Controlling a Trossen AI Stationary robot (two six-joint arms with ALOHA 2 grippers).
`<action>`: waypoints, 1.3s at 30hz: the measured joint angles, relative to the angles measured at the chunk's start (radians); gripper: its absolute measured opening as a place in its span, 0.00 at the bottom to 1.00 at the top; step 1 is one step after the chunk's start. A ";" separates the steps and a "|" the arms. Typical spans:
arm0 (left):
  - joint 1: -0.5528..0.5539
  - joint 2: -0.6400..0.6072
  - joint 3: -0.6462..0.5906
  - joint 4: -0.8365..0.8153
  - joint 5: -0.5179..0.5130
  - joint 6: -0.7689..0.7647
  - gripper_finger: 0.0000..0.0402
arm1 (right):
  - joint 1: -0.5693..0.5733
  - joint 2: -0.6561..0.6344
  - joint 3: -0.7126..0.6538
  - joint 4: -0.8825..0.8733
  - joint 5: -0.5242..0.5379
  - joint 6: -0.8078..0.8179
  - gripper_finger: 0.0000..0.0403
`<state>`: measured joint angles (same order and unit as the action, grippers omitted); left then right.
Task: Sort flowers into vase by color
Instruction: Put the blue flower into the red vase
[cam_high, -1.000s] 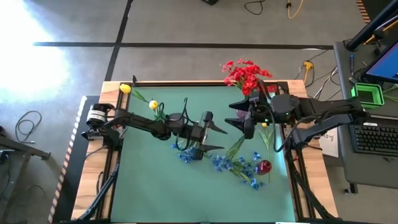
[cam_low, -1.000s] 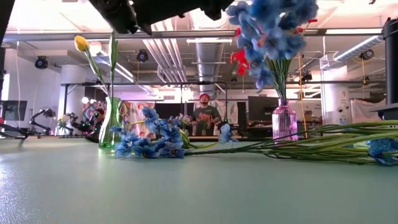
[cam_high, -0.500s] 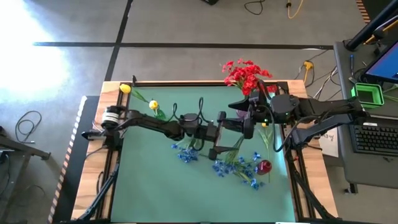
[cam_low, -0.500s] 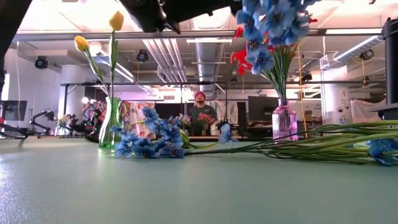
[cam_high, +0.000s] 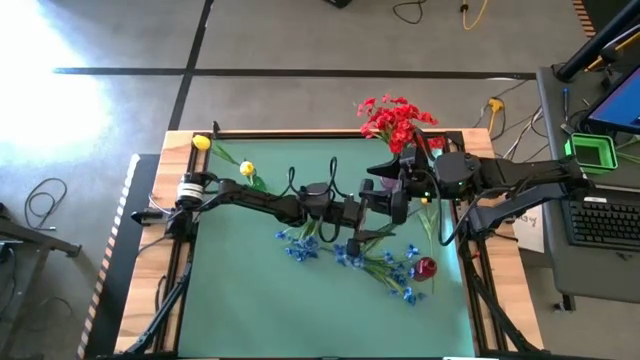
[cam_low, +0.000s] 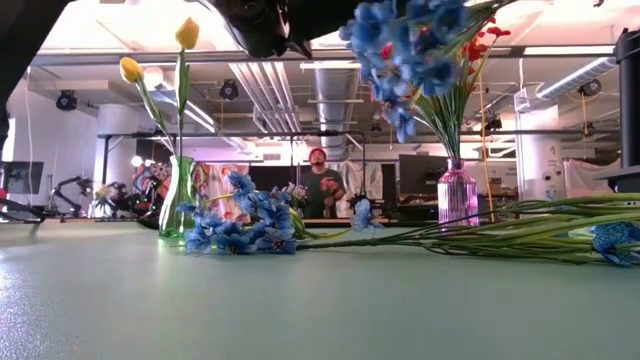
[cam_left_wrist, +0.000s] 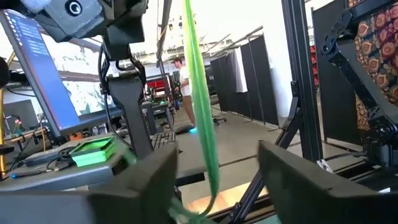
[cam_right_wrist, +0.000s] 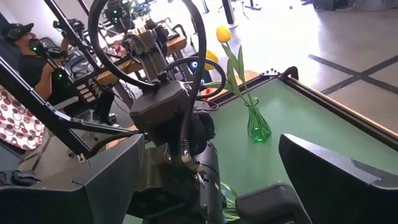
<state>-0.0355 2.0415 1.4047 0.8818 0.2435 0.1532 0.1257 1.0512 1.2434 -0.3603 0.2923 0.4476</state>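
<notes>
**Blue stem raised between two grippers at mid-table**

High view: the left gripper reaches across the green table to just in front of the right gripper. Loose blue flowers and a dark red vase are below them. Red flowers stand at the far edge; yellow flowers stand at the far left.

Low view: a blue flower cluster hangs in the air, in front of the pink vase. A green vase holds the yellow tulips. Blue blooms and long stems lie on the table. A person stands in the room behind.

Left wrist view: a green stem stands between the left fingers, which are parted around it; contact cannot be told.

Right wrist view: the right fingers are spread wide, empty, with the left arm blocking the gap.
</notes>
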 joint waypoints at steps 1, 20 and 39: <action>0.000 0.000 -0.001 0.000 -0.001 0.000 0.44 | 0.000 0.000 0.000 0.000 0.000 -0.001 0.90; 0.046 -0.034 -0.008 0.099 -0.008 0.006 0.00 | 0.001 0.000 -0.015 -0.001 -0.003 0.010 0.90; 0.125 -0.036 -0.002 0.083 -0.009 -0.144 0.00 | 0.036 0.015 -0.018 0.255 0.015 0.069 0.90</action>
<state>0.0899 2.0059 1.4026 0.9644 0.2348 0.0094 0.1616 1.0665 1.2255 -0.1049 0.3077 0.5164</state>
